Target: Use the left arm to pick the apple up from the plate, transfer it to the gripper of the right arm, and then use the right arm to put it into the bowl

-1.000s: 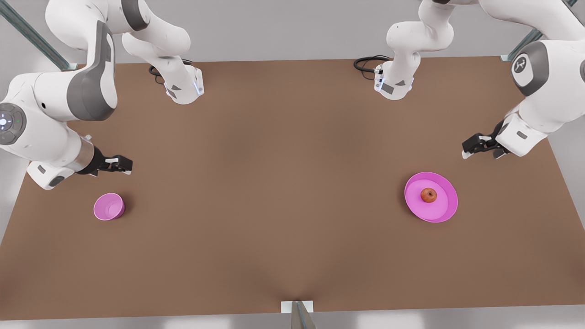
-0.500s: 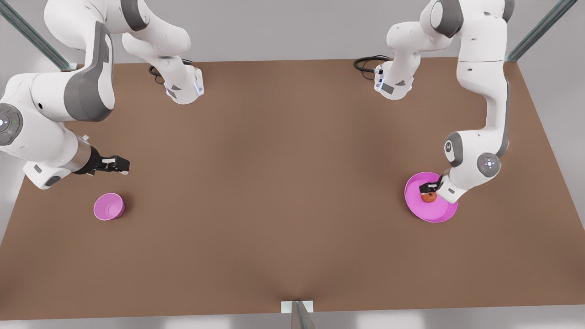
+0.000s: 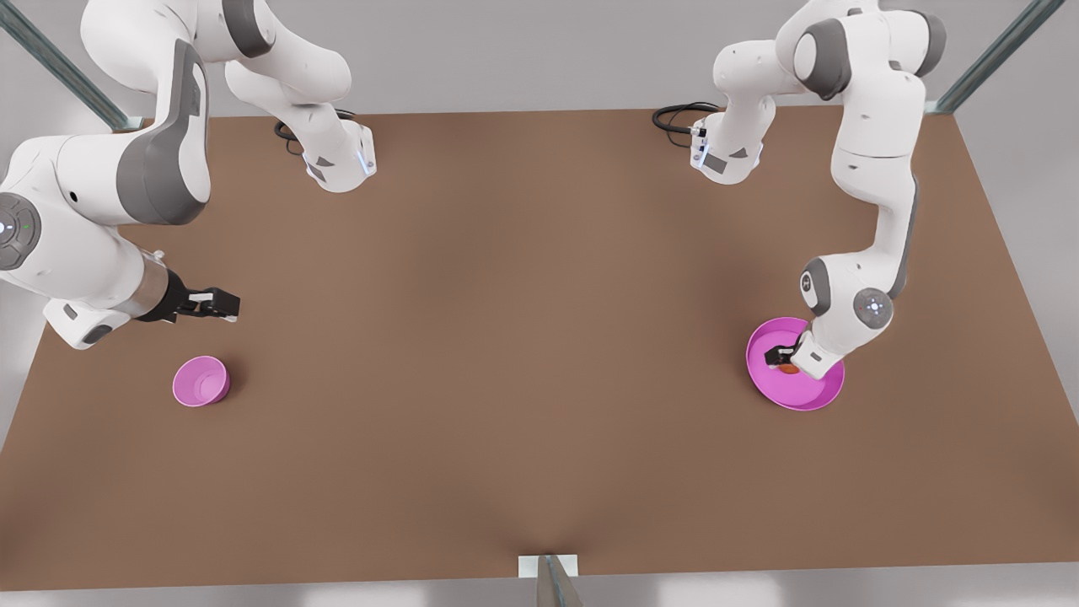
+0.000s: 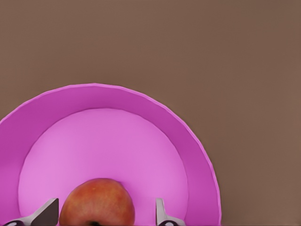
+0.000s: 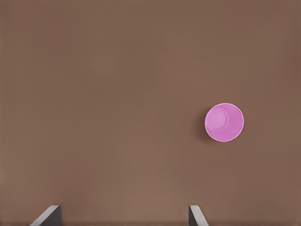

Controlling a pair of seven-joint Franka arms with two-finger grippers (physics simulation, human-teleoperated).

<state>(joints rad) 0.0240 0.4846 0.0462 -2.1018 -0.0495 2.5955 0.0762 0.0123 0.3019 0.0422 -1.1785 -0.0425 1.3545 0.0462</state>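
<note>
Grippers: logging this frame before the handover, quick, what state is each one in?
Left gripper: open, fingers either side of the apple on the plate, not gripping.
Right gripper: open, holding nothing, waiting above the table near the bowl.

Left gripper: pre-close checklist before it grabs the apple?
1. Left gripper down at the plate: ok.
2. Jaws open: ok, one finger on each side of the apple.
3. Apple centred between jaws: not ok, it sits nearer one finger.
4. Apple on the plate: ok.
5. Right gripper open, waiting beside the bowl: ok.
6. Depth on the apple: cannot tell.
</note>
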